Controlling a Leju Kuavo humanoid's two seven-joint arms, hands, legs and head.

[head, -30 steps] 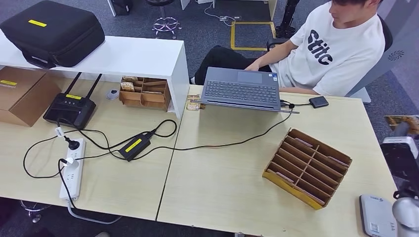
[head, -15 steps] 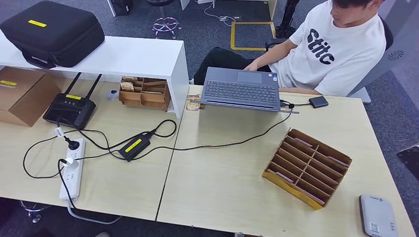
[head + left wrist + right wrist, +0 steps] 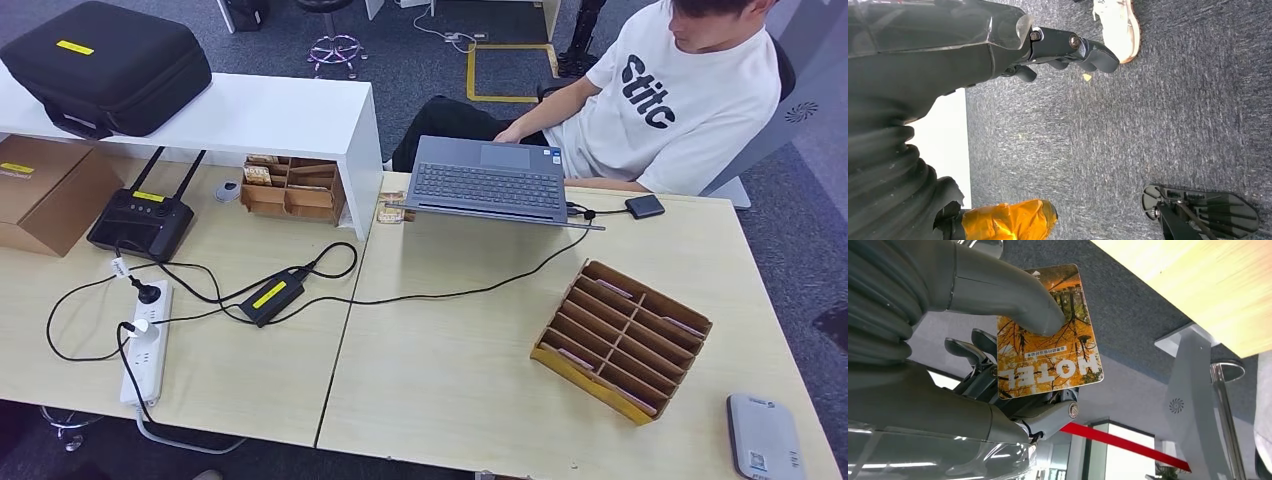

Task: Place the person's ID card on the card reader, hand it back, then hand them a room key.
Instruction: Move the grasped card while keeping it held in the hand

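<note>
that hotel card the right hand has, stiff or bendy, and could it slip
Probably stiff: the hotel card stays flat though the right hand pins it only near one end. Likely light, being so thin. Its printed face looks glossy, so it might slide under the thumb if tugged.

White T-shirt [image 3: 690, 100] of the seated person: large dark lettering, legible as "Stitc". Orange card with autumn-tree picture [image 3: 1048, 335], pinched by the right hand [image 3: 998, 365]: "HOTEL" in large white capitals, shown inverted, with a line of smaller characters beside it, too small to read. Yellow labels on the black case [image 3: 105, 65], router [image 3: 140, 215] and power adapter [image 3: 272, 295]: illegible.
</note>
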